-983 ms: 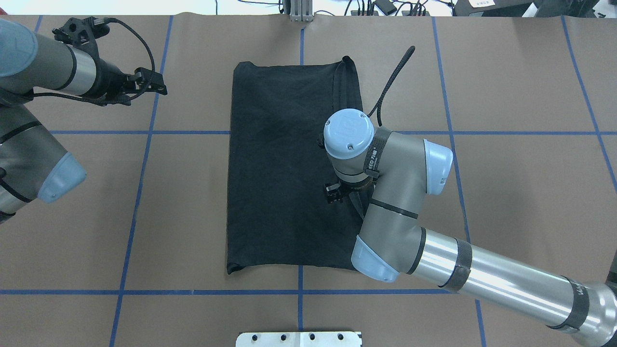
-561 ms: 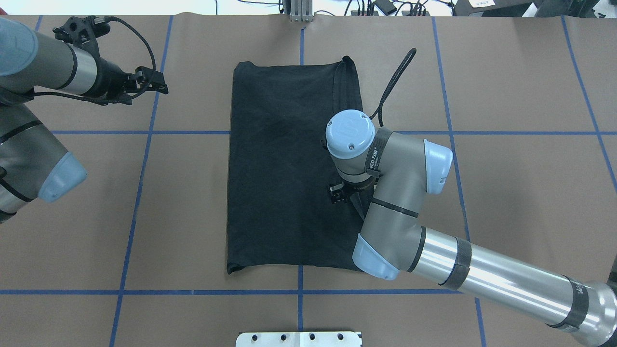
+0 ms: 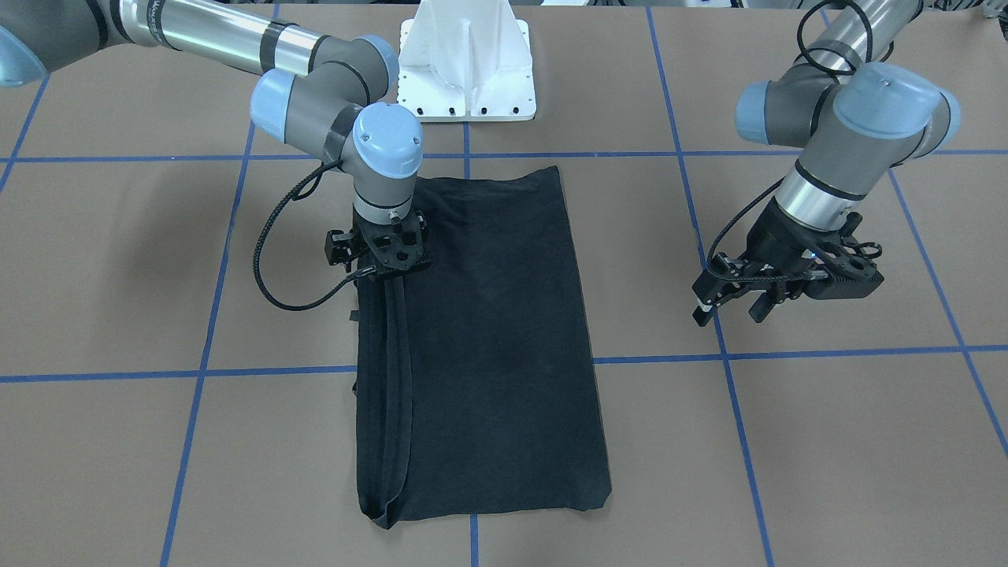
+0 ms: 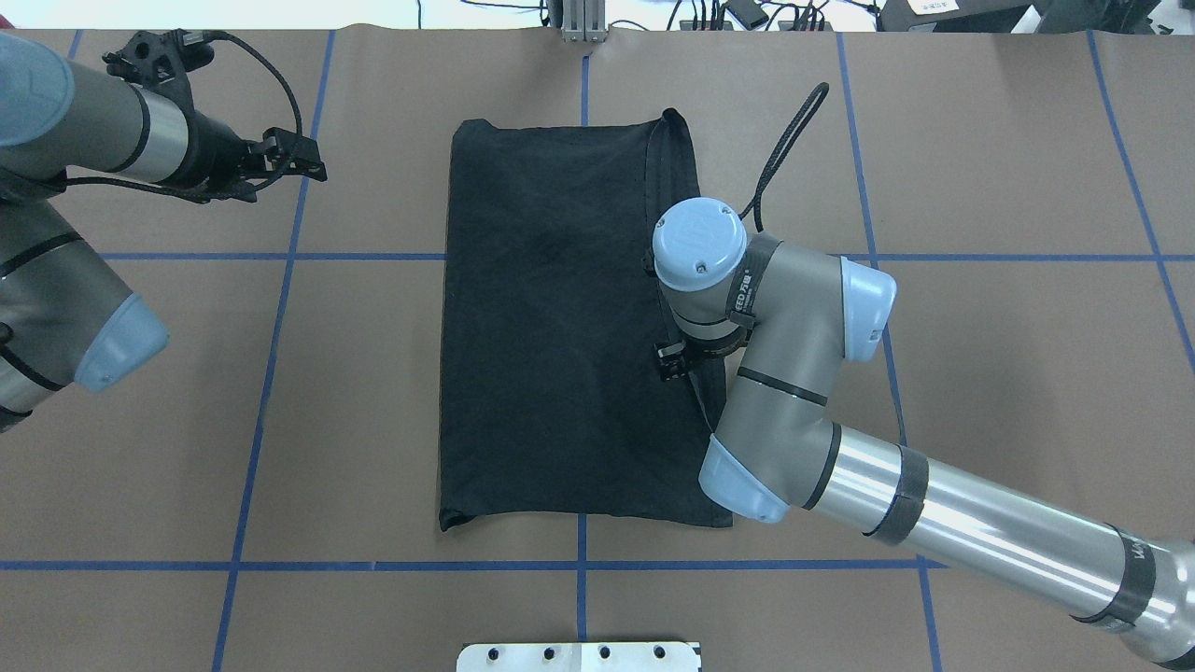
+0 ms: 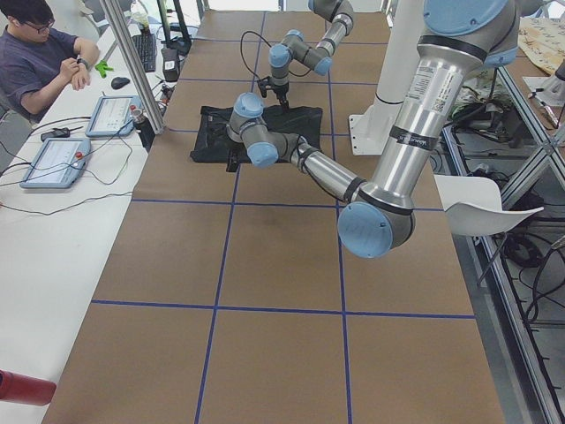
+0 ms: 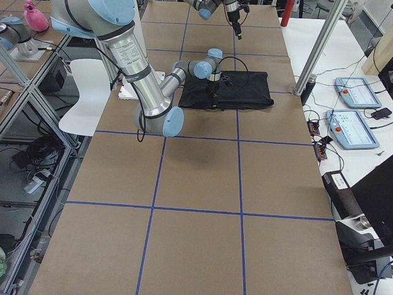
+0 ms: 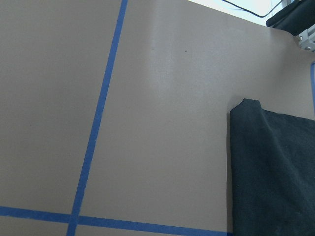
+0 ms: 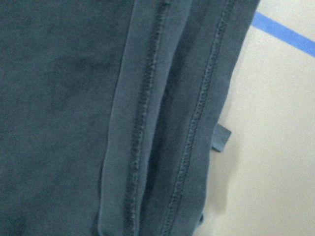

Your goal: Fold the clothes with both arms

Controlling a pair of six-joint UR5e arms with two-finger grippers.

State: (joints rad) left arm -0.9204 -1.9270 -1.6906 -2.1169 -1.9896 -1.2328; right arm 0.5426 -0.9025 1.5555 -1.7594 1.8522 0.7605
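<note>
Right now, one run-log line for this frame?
T-shirt: folded lengthwise, flat | right gripper: at its hemmed edge, grip unclear | left gripper: open, off the shirt

Right arm (image 4: 794, 317) — wrist section with its light-blue end cap (image 4: 700, 245) displaced toward 2 o'clock in the overhead view, now further over the folded 3 o'clock edge of the T-shirt (image 4: 551, 327); elbow cap (image 4: 742, 485) carried the same way, so more of the garment's 5 o'clock corner shows. Right gripper (image 4: 670, 362) — the black part visible under the wrist shifted with it toward 3 o'clock, closer to that edge. Black cable (image 4: 789, 135): loop swung toward 3 o'clock, its top bend now further out from the shirt.
</note>
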